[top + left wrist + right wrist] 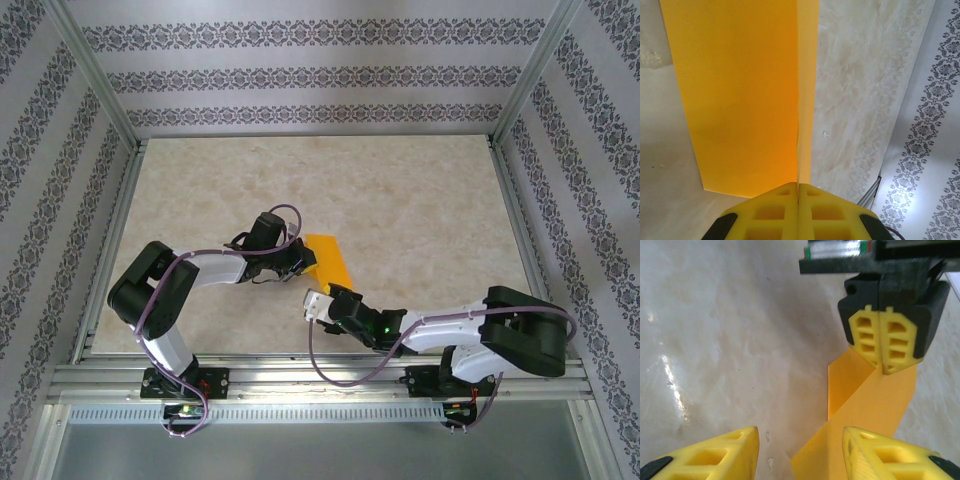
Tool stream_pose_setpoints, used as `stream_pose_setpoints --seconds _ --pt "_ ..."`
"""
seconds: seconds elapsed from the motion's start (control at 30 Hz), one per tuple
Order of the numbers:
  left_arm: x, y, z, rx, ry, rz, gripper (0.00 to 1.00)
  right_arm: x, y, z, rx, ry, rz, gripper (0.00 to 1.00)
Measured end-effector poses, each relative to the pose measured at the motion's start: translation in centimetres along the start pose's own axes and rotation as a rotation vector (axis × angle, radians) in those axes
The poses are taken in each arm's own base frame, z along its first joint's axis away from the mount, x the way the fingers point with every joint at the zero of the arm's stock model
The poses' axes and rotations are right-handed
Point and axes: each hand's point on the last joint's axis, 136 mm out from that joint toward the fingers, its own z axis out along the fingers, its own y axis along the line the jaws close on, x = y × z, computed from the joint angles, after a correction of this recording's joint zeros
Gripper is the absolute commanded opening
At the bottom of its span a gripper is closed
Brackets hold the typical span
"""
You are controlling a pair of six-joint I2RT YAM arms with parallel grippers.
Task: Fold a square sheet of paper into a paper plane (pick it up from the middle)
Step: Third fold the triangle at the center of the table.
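The bright orange square sheet of paper (330, 258) lies folded over on the beige table, mid-table. My left gripper (303, 263) is shut on its left edge. In the left wrist view the yellow jaws (798, 186) meet on the paper (740, 100), with a wide flap to the left and a narrow upright strip beside it. My right gripper (313, 306) hovers just in front of the sheet, open. In the right wrist view its fingers (800, 434) stand apart over the paper's near corner (875, 407), holding nothing, and the left gripper (883, 369) pinches the far end.
The marbled tabletop (420, 210) spreads behind and to both sides of the paper. Aluminium rails (320, 372) edge the table at the front and sides, and patterned walls (300, 80) close it in.
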Motion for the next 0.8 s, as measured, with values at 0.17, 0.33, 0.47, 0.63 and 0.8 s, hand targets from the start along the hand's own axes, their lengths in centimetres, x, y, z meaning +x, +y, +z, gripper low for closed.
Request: stream_pose_setpoints --seconds 0.17,0.33,0.47,0.63,0.8 --pt "0.0 0.0 0.0 0.000 0.000 0.000 0.07 0.3 -0.2 0.2 0.019 0.012 0.006 0.44" --pt "0.0 0.0 0.0 0.000 0.000 0.000 0.07 0.3 -0.6 0.2 0.041 0.012 0.036 0.40" --pt "0.0 0.0 0.0 0.000 0.000 0.000 0.07 0.6 -0.8 0.2 0.046 0.015 0.049 0.35" --pt "0.0 -0.2 -0.2 0.001 -0.001 0.002 0.07 0.6 -0.9 0.2 0.051 0.012 0.059 0.32" --pt "0.0 -0.4 -0.3 0.006 -0.003 0.005 0.07 0.5 -1.2 0.1 0.067 0.009 0.065 0.24"
